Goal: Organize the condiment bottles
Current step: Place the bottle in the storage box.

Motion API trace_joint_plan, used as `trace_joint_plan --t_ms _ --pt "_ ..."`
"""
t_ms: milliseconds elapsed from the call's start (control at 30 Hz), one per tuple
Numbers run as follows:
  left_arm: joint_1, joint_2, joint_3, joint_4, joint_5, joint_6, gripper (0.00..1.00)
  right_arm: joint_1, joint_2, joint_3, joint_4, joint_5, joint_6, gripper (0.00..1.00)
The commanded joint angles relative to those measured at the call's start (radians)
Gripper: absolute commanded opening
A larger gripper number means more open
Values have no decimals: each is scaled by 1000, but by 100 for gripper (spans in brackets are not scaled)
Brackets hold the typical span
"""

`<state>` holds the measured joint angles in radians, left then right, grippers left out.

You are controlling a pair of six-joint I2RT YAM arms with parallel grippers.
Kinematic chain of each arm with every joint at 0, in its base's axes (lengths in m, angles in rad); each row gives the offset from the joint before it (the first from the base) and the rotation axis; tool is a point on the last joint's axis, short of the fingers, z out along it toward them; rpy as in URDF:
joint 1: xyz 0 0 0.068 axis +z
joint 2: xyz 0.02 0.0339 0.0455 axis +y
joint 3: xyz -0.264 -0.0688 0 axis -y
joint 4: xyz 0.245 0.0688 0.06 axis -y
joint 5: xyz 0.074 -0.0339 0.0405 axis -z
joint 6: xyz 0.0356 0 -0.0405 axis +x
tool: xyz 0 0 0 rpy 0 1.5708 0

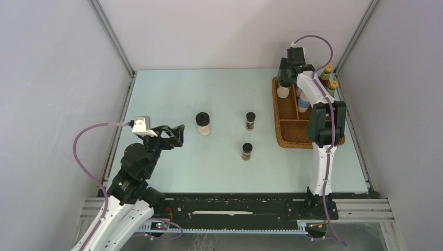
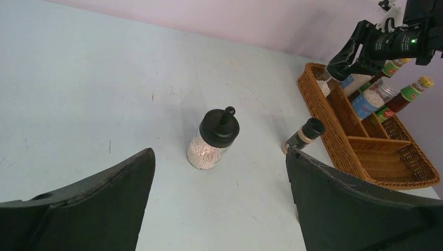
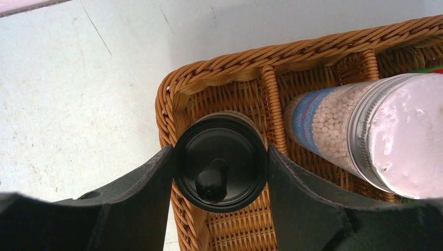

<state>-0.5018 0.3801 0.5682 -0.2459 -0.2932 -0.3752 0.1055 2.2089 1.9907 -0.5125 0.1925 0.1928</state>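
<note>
Pinched in right gripper: black-lidded jar, in tray's far-left corner compartment. Spread wide near table's left edge: left gripper. Risk on release: tipping against wicker divider if dropped tilted.

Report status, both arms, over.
Right jaws shut on black-lidded jar inside wicker tray corner compartment. Left jaws open, empty, facing second black-lidded jar on table. Two tiny dark jars also outside tray. Nothing in the way.
</note>
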Motion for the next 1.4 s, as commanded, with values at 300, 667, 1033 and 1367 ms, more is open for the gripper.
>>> trace_joint_plan --t_ms 300,667,1033,1367 --pt "-4 7 -25 37 -12 5 100 -10 10 69 29 -11 13 9" --pt "-4 -3 -27 33 -15 4 100 -6 13 72 19 -15 10 72" --pt "-4 -11 -25 30 -16 5 100 -3 -12 70 27 -14 -12 81" --pt "-4 -17 -25 27 -17 6 100 5 -34 70 26 -5 -24 83"
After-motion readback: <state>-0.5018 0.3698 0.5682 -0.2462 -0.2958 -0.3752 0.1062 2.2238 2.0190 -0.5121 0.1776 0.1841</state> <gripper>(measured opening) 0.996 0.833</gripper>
